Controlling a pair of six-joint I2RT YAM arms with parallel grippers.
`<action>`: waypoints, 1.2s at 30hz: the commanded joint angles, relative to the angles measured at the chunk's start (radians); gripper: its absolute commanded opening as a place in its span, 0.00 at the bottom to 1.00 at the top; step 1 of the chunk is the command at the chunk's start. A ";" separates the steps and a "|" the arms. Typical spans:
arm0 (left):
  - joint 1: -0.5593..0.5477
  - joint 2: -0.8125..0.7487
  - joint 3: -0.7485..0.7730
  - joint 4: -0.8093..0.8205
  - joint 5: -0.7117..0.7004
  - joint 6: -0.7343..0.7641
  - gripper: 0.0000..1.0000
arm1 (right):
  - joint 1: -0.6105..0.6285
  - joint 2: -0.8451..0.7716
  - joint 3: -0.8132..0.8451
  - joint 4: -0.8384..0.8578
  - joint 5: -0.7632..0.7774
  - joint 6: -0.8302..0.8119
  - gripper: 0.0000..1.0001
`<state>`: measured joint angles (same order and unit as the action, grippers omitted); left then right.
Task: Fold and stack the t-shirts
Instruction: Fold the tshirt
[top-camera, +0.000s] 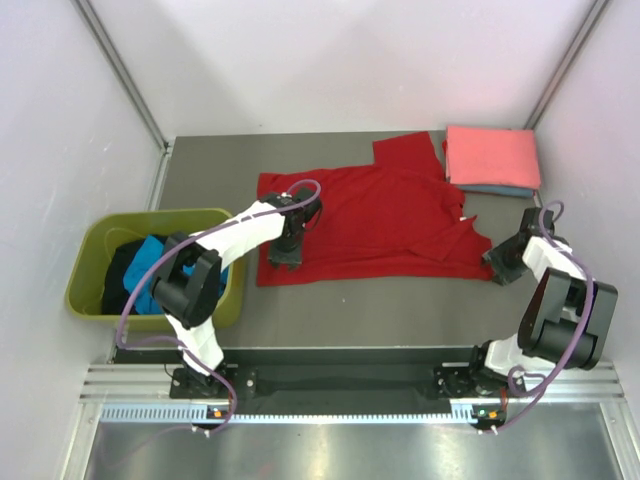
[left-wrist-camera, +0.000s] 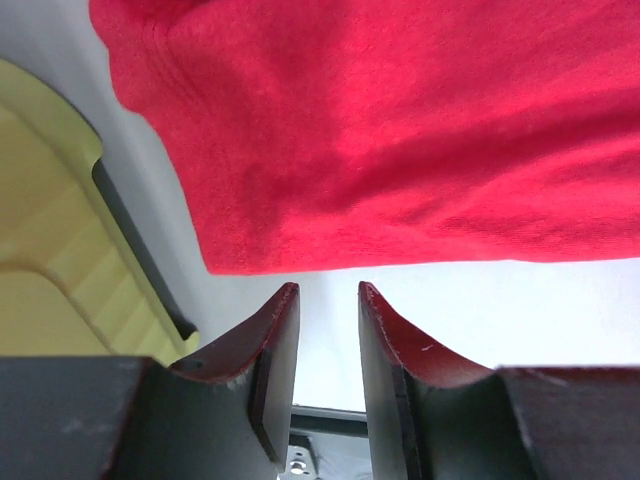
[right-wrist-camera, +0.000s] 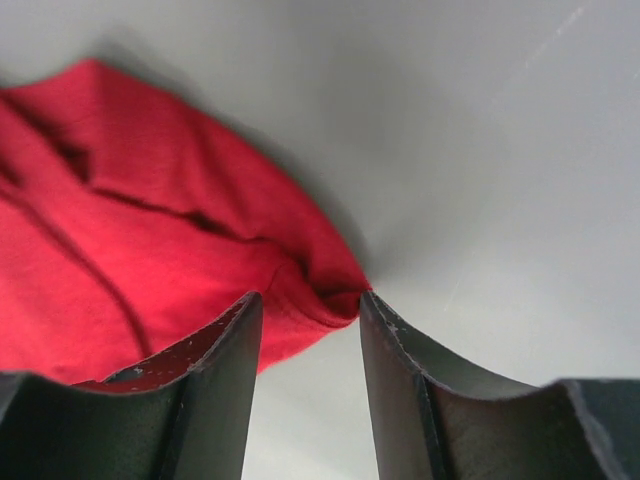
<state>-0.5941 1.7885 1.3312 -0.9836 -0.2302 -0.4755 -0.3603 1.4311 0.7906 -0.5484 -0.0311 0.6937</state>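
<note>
A bright red t-shirt (top-camera: 370, 222) lies spread flat across the middle of the table. My left gripper (top-camera: 283, 256) is open and empty at its near left hem; the wrist view shows the hem (left-wrist-camera: 400, 150) just beyond the fingertips (left-wrist-camera: 285, 305). My right gripper (top-camera: 497, 262) is open at the shirt's near right corner; that bunched corner (right-wrist-camera: 200, 250) lies between and just past the fingers, not clamped. A folded salmon-pink shirt (top-camera: 492, 155) lies on a folded blue one (top-camera: 495, 190) at the back right. Turquoise (top-camera: 150, 260) and black (top-camera: 120, 275) shirts sit in the tub.
An olive-green plastic tub (top-camera: 95, 240) stands at the table's left edge, close to my left arm; its rim shows in the left wrist view (left-wrist-camera: 50, 270). White walls with metal posts enclose the grey table (top-camera: 380, 300).
</note>
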 joint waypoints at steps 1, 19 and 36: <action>0.000 -0.060 -0.007 -0.010 -0.043 0.021 0.36 | -0.002 0.018 -0.019 0.094 0.026 0.049 0.45; -0.059 -0.068 -0.122 0.013 -0.100 0.015 0.38 | -0.083 0.009 -0.024 0.056 0.152 -0.091 0.00; -0.084 0.049 -0.190 0.077 -0.066 -0.009 0.34 | -0.100 -0.014 -0.031 0.053 0.128 -0.126 0.00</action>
<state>-0.6765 1.8072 1.1553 -0.9146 -0.2813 -0.4595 -0.4419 1.4467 0.7658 -0.4969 0.0559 0.5941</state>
